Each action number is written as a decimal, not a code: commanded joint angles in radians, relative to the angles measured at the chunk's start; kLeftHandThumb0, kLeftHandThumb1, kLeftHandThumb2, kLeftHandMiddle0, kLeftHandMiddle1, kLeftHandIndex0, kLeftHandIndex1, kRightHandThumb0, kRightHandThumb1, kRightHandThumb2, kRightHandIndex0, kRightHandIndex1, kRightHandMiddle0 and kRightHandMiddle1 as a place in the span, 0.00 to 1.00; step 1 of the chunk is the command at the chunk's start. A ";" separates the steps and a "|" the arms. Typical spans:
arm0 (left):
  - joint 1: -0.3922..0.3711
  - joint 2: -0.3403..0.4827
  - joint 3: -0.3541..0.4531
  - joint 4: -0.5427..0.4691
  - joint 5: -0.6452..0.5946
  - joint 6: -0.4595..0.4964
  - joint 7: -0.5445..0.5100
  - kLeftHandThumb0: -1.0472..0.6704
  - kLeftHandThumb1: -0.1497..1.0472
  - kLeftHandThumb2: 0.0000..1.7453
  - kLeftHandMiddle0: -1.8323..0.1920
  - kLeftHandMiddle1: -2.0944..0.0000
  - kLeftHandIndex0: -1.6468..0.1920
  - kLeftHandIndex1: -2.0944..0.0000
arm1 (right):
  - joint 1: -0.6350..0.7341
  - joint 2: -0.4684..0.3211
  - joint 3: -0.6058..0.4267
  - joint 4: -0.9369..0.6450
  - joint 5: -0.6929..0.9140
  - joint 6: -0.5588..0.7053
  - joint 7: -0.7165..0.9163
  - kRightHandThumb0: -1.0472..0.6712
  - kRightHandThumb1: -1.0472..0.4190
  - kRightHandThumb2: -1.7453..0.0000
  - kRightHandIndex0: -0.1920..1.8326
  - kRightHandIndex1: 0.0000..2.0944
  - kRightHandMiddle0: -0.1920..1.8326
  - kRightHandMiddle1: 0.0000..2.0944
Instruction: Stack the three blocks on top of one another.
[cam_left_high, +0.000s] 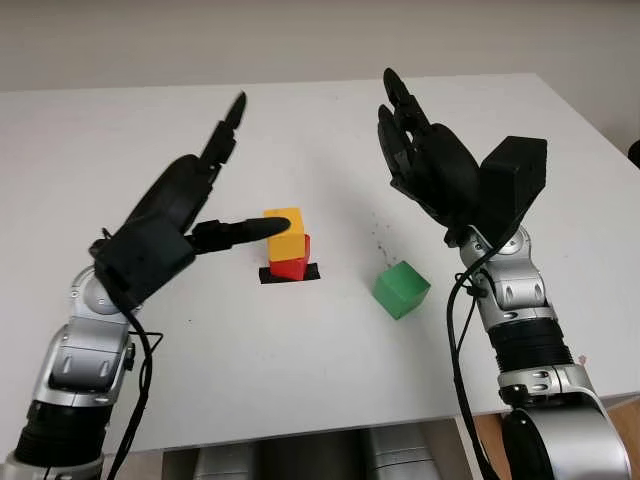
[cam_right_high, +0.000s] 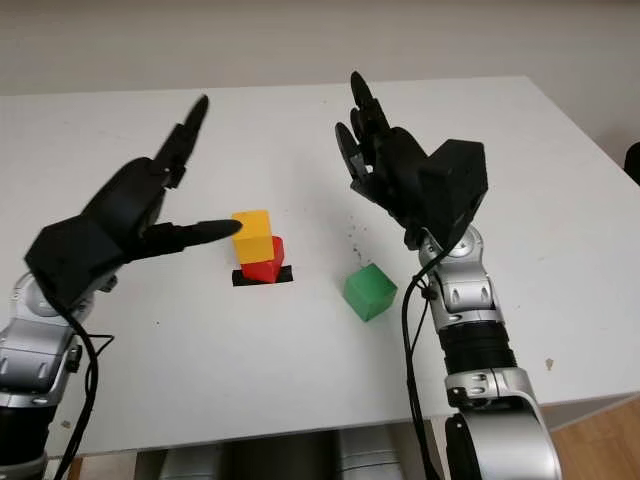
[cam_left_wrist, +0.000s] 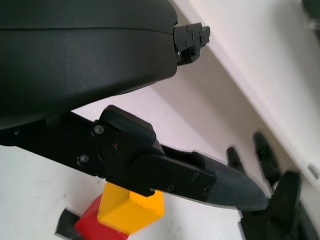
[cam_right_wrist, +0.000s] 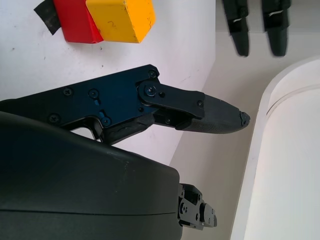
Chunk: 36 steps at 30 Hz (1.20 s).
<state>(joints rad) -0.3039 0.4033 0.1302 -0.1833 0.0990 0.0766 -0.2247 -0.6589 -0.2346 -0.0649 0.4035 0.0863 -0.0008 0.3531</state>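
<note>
Item 1: yellow block, centre of frame, seated on the red block, a little askew; the pair stands on a black marker patch on the white bench.

Item 2: green block, right of centre, alone on the bench, well apart from the pair.

Item 3: left hand, centre left, open, 1 finger pointing at the yellow block.

Item 4: right hand, upper right, open, raised above the green block.

We judge 2 of 3 blocks stacked; the green one is left to place on top.
</note>
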 joint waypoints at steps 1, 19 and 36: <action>0.016 -0.040 0.045 -0.027 -0.019 0.000 0.060 0.07 1.00 0.38 1.00 1.00 1.00 1.00 | -0.012 -0.012 -0.001 -0.004 0.005 -0.007 0.007 0.20 0.00 0.67 0.01 0.03 0.02 0.03; 0.186 -0.171 0.117 -0.066 -0.068 -0.120 0.241 0.14 1.00 0.41 1.00 1.00 1.00 1.00 | -0.029 -0.297 0.003 -0.013 -0.023 -0.069 0.311 0.30 0.08 0.98 0.21 0.10 0.24 0.10; 0.182 -0.187 0.105 -0.047 -0.057 -0.138 0.265 0.16 1.00 0.40 1.00 1.00 1.00 1.00 | 0.116 -0.682 0.100 -0.310 -0.320 -0.369 0.447 0.30 0.15 0.97 0.25 0.02 0.28 0.02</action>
<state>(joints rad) -0.1161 0.2184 0.2378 -0.2264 0.0364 -0.0567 0.0350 -0.5535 -0.8867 0.0347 0.1193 -0.2267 -0.3467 0.7959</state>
